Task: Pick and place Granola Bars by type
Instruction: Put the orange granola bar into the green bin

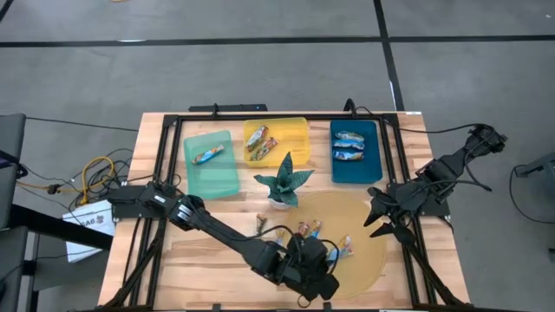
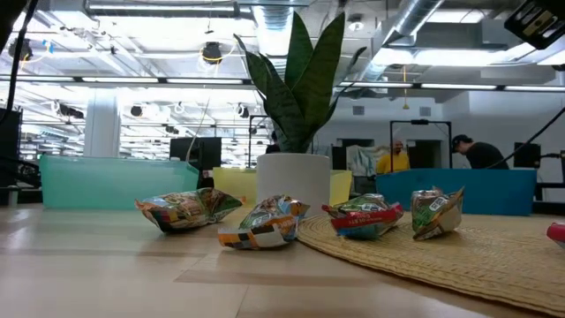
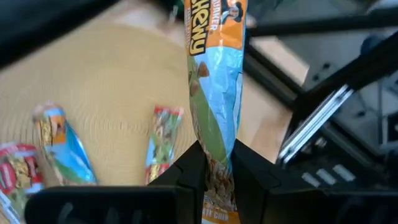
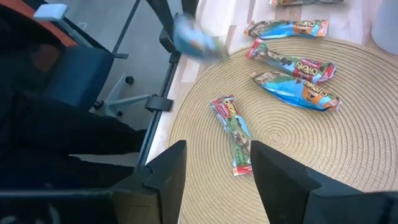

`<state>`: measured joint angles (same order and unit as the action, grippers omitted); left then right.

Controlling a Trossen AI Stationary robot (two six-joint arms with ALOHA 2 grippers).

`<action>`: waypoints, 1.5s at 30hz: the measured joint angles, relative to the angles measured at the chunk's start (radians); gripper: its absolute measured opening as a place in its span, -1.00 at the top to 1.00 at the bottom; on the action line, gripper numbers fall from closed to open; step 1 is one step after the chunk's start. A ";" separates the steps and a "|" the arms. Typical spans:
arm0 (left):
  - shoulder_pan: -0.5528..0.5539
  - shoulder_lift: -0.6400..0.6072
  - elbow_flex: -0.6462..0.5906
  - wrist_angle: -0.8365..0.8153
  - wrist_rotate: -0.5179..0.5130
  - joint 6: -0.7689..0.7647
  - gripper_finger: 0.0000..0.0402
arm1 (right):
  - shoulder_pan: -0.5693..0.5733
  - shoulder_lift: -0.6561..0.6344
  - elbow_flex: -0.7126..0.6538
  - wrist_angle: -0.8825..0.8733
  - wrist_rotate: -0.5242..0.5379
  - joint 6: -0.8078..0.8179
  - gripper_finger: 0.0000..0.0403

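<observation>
Table (image 1: 156, 260) of pale wood, seen from above, bearing a round woven mat (image 1: 364, 227) at its near right, three trays along its far side, and a potted green plant (image 1: 284, 184) between trays and mat. Teal tray (image 1: 211, 178) with one multicoloured bar; yellow tray (image 1: 290, 133) with a few orange-brown bars; blue tray (image 1: 355, 169) with several blue bars. Left arm reaching across the near edge, its left gripper (image 3: 214, 163) over the near part of the mat, fingers clamped together on the lower end of a blue-and-orange granola bar (image 3: 214, 93), which stands upright between them, lifted off the mat; the bar's upper end is cut off in the wrist view. Right arm at the table's right edge, its right gripper (image 4: 214, 165) held above the mat's right side with fingers apart and nothing between them. Loose granola bars (image 1: 312, 230) lying on the mat and just beside its left rim; in the high view several are partly hidden under the left arm, so their number cannot be told. People (image 2: 468, 152) in the far background, low view, small and indistinct.
</observation>
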<state>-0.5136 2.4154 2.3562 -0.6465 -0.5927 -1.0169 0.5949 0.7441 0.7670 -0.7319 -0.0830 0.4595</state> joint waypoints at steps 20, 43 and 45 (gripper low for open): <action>-0.095 -0.272 0.000 -0.268 -0.577 -0.030 0.75 | 0.000 0.000 0.000 0.009 0.001 -0.017 0.16; -0.124 -0.417 -0.023 -0.924 -0.739 -0.588 0.75 | -0.049 0.000 0.000 0.019 0.006 -0.050 0.16; -0.121 -0.417 -0.023 -0.925 -0.735 -0.572 0.77 | -0.064 0.000 0.000 0.021 0.006 -0.050 0.16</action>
<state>-0.6349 1.9987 2.3333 -1.5719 -1.3282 -1.5893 0.5309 0.7441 0.7670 -0.7113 -0.0765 0.4091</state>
